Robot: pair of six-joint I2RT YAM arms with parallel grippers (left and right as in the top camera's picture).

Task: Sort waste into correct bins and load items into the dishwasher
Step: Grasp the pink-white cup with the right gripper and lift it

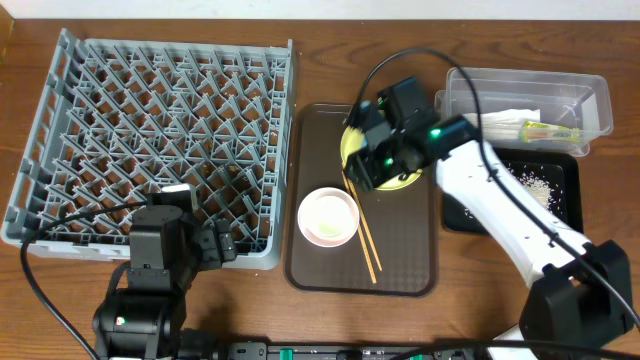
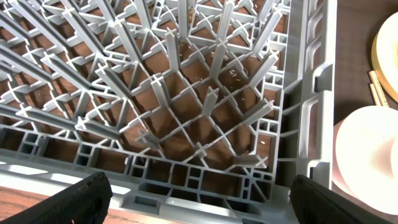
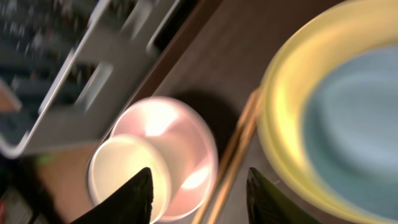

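The grey dish rack (image 1: 160, 140) fills the left; in the left wrist view (image 2: 186, 93) its pegs are bare. My left gripper (image 1: 215, 245) (image 2: 199, 205) is open and empty at the rack's front right corner. My right gripper (image 1: 375, 155) (image 3: 199, 193) is open and empty above the chopsticks (image 1: 362, 235) (image 3: 239, 143). To one side sits the pale-pink bowl (image 1: 328, 217) (image 3: 186, 143) holding the white cup (image 3: 124, 171). To the other is the yellow plate (image 1: 405, 180) (image 3: 280, 124) carrying the light-blue bowl (image 3: 354, 118). The napkin (image 1: 510, 122) and wrapper (image 1: 550, 130) lie in the clear tub (image 1: 590, 100). Rice crumbs (image 1: 535, 185) lie in the black tray (image 1: 565, 215).
The dishes and chopsticks rest on a dark-brown serving tray (image 1: 400, 260) between the rack and the bins. The right arm's white link crosses over the black tray. The pink bowl (image 2: 367, 155) and plate edge (image 2: 388, 56) show at the right of the left wrist view.
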